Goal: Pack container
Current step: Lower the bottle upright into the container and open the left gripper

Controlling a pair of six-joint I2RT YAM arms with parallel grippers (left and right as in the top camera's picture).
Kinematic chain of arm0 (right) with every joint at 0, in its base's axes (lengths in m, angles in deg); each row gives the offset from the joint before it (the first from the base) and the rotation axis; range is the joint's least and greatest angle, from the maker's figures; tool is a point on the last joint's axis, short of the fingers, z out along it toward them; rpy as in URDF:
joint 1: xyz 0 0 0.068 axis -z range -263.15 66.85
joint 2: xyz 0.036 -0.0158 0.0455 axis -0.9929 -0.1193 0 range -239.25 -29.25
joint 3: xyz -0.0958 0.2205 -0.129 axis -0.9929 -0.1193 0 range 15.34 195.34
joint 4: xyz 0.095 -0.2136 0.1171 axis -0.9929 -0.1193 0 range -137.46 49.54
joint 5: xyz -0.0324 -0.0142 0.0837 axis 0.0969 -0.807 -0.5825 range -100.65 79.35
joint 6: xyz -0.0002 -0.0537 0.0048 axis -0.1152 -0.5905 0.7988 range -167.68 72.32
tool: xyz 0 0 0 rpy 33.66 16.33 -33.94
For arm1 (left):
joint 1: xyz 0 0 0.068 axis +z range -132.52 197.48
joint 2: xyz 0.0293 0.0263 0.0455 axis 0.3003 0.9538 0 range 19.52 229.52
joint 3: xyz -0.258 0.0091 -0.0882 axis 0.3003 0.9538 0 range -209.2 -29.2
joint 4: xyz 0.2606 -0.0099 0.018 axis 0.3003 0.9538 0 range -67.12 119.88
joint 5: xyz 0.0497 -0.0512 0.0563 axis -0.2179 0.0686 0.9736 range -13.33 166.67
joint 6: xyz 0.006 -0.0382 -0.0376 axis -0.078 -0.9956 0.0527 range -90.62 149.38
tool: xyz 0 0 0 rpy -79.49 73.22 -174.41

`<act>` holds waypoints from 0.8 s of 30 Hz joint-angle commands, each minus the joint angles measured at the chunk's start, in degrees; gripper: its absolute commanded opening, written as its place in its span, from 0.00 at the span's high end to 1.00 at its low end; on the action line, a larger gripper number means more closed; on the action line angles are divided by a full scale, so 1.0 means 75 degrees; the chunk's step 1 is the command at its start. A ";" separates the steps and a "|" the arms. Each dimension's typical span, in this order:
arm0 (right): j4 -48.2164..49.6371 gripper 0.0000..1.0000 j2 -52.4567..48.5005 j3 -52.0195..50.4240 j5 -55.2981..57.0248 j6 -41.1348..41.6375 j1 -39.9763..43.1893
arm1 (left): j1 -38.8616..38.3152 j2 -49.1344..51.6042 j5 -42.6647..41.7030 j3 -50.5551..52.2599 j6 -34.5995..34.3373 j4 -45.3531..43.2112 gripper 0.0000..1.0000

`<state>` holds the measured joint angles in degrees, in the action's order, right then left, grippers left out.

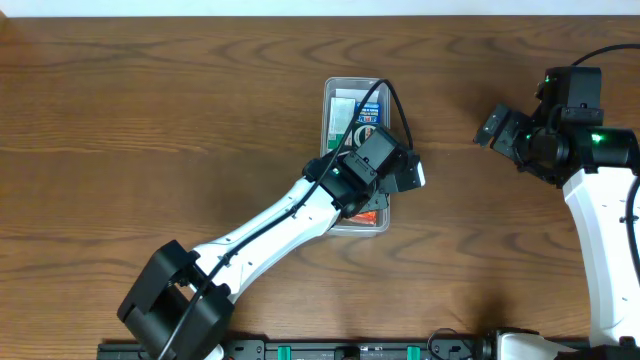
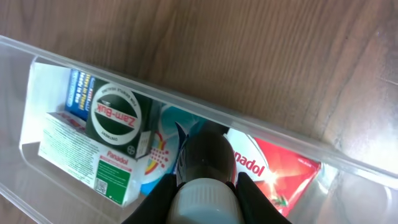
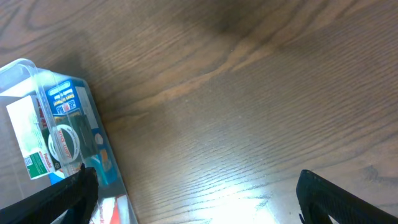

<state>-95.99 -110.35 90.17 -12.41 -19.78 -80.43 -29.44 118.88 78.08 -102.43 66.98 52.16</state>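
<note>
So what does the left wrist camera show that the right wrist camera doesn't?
Left wrist only: the left pincer shut on a dark white-capped bottle over the long clear plastic container. Right wrist only: the open right pincer above the brown wooden table. Both: the container, a blue cardboard box in it, and the table.

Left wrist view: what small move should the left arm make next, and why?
Probably lower slightly and open the left gripper to drop the bottle. Its fingers hold the dark, white-capped bottle inside the container, between the green box and the red box, so it seems to be in place.
</note>
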 commanded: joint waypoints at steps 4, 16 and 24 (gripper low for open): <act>-0.0003 0.01 0.0125 0.0015 -0.0023 0.0047 0.0044 | 0.0000 0.0160 -0.0592 -0.0032 0.0064 0.0697 0.92; -0.0003 0.01 0.0125 0.0015 -0.0023 0.0047 0.0044 | 0.0032 -0.0087 -0.0038 -0.0041 0.0157 -0.0195 0.91; -0.0003 0.01 0.0125 0.0015 -0.0023 0.0047 0.0044 | 0.0082 -0.0085 -0.0117 -0.0026 0.0152 -0.0108 0.91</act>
<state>-95.97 -110.35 90.17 -12.41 -19.78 -80.43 -29.13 118.74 77.05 -103.05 67.35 50.57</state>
